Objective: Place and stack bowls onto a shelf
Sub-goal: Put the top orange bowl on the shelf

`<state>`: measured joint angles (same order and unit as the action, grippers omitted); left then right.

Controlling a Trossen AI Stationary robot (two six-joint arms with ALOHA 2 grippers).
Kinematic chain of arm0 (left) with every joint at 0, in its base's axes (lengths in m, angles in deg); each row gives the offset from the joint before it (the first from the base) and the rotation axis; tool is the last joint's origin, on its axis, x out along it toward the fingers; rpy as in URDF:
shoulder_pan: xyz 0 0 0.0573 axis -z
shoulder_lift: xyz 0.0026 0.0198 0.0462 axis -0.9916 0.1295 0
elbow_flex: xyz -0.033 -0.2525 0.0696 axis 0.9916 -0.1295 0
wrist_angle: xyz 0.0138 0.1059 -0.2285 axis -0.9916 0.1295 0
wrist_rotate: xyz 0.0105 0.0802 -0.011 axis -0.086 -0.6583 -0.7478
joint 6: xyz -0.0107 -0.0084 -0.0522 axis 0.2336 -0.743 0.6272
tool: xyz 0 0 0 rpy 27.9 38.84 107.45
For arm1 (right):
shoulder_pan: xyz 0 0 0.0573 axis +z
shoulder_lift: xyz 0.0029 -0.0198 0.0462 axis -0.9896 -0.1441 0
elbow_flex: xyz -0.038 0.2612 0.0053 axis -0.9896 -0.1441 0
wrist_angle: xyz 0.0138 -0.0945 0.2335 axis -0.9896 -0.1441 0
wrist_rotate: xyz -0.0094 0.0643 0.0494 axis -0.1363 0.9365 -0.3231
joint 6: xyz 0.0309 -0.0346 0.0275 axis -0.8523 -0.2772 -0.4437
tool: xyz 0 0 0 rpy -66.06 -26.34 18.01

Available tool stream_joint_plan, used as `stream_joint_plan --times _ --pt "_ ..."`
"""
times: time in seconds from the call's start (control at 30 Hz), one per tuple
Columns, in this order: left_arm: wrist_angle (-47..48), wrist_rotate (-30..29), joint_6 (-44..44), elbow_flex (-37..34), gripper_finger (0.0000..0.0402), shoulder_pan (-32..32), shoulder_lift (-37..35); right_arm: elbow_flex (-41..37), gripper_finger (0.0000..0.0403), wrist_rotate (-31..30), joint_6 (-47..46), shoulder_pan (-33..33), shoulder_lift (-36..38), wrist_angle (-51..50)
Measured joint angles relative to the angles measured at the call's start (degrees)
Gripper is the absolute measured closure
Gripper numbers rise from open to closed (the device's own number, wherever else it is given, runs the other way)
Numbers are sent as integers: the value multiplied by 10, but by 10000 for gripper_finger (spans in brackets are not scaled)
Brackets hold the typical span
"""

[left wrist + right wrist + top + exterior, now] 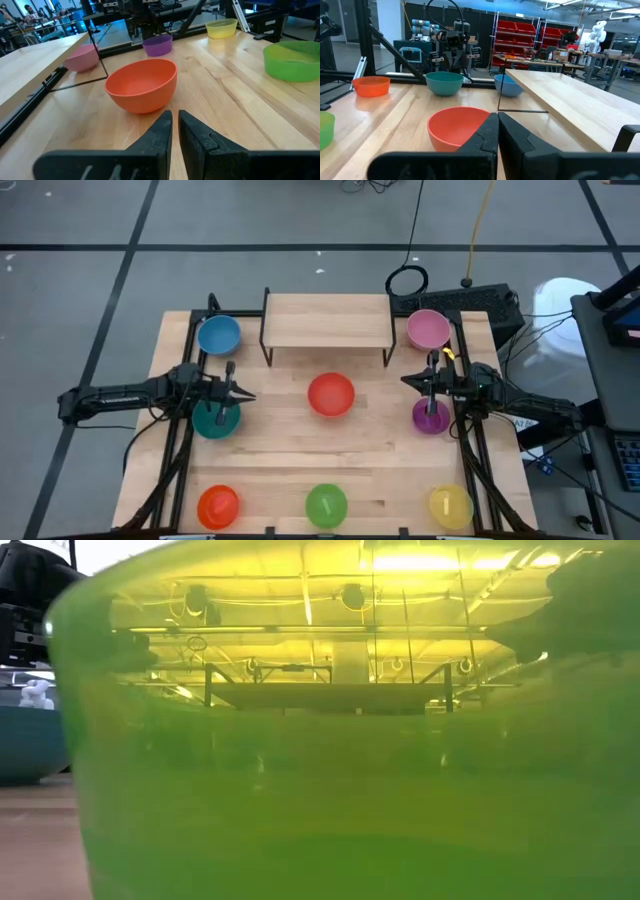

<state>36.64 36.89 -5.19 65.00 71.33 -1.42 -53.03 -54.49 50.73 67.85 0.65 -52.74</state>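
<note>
The shelf [325, 320] stands at the table's far middle with nothing on it. The bowls sit upright on the tabletop: blue [218, 335], pink [428, 329], red [331, 395], teal [216, 418], purple [430, 416], orange [218, 505], green [326, 505] and yellow [450, 505]. My left gripper [248, 395] hovers level above the teal bowl and points at the red bowl [142, 85]; only a thin slit shows between its fingers [175, 117]. My right gripper [405, 380] hovers level above the purple bowl, shut and holding nothing [498, 120], facing the red bowl [457, 127].
In the low view the green bowl [330, 790] fills almost the whole picture, with the teal bowl [30, 740] at its left. Black frame rails [185, 450] run along both table sides. Cables and a keyboard [480, 302] lie beyond the far right corner.
</note>
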Motion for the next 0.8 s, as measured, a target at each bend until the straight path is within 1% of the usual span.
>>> stream_joint_plan --times 0.07,0.13,0.37,0.43,0.5,0.57,0.7,0.73,0.8 --pt "1 -19 -39 0 364 -1 0 0 401 0 0 0 0 0" --pt "2 -29 -55 0 364 -1 0 0 401 0 0 0 0 0" --pt "2 -29 -51 0 364 -1 0 0 401 -1 8 0 0 0" --pt "0 -31 -62 0 364 -1 0 0 401 -1 17 0 0 0" --pt "-14 -53 -64 0 364 -3 0 0 401 -1 34 0 0 0" --pt "-34 -93 -20 0 364 -6 0 0 401 -1 43 0 0 2" --pt "-53 -191 133 21 364 -14 0 0 401 -1 45 0 0 11" --pt "-52 -204 159 34 364 -17 0 0 401 -1 45 0 0 16" --pt "-17 -208 173 72 364 -18 0 0 401 -1 48 0 0 24"
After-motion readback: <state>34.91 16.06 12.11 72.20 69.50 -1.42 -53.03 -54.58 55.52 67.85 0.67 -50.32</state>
